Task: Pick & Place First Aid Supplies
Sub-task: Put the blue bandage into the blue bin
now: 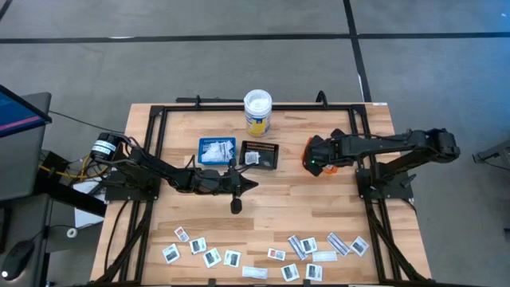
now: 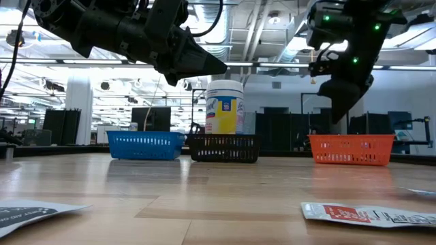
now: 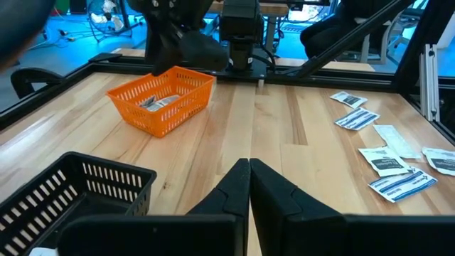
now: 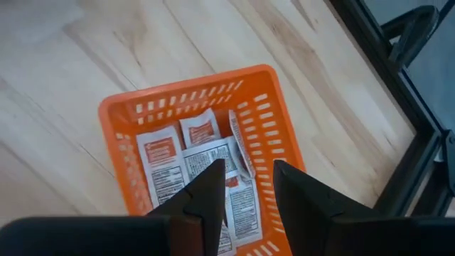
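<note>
From above, the right gripper (image 1: 313, 157) hangs over the orange basket (image 1: 306, 144); loose packets (image 1: 303, 246) lie well apart on the worktop (image 1: 319, 207).

Right wrist: jaws part open, empty, packets below.

Left wrist: left gripper (image 3: 249, 186) shut, empty.

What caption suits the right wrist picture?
Right gripper, fingers parted, hovers above the orange basket holding red-and-white packets.

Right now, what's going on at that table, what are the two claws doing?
Right gripper open above the orange tray, packets lying inside. Left gripper shut, idle mid-table, empty. More packets wait along the near edge. Nothing blocking.
</note>
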`<action>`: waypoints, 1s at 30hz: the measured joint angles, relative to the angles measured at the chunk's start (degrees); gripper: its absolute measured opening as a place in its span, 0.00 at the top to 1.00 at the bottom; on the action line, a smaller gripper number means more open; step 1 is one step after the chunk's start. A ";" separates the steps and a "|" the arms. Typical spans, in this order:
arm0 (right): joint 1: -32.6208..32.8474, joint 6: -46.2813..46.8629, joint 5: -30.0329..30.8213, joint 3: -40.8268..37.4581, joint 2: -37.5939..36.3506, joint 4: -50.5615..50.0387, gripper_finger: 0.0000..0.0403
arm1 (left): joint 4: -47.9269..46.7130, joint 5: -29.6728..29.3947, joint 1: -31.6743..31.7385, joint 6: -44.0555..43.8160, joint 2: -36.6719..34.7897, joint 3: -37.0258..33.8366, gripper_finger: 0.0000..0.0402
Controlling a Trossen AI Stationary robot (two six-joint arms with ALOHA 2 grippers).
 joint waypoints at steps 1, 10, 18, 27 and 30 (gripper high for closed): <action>0.12 0.00 0.00 0.00 0.00 0.18 0.72 | 0.01 0.00 0.00 0.00 0.00 0.00 0.97; 3.15 -5.46 -4.56 0.00 0.00 8.16 0.72 | 0.23 0.00 0.00 0.00 0.00 0.00 0.97; 11.03 -17.23 -15.93 0.00 0.00 19.55 0.72 | 0.45 0.00 0.02 0.00 0.00 0.00 0.97; 24.83 -22.70 -33.52 0.04 0.97 22.63 0.72 | 0.47 0.00 0.01 0.00 0.00 0.02 0.97; 28.80 -22.70 -33.62 0.04 3.12 22.72 0.72 | 0.51 0.00 0.02 0.00 0.00 0.02 0.97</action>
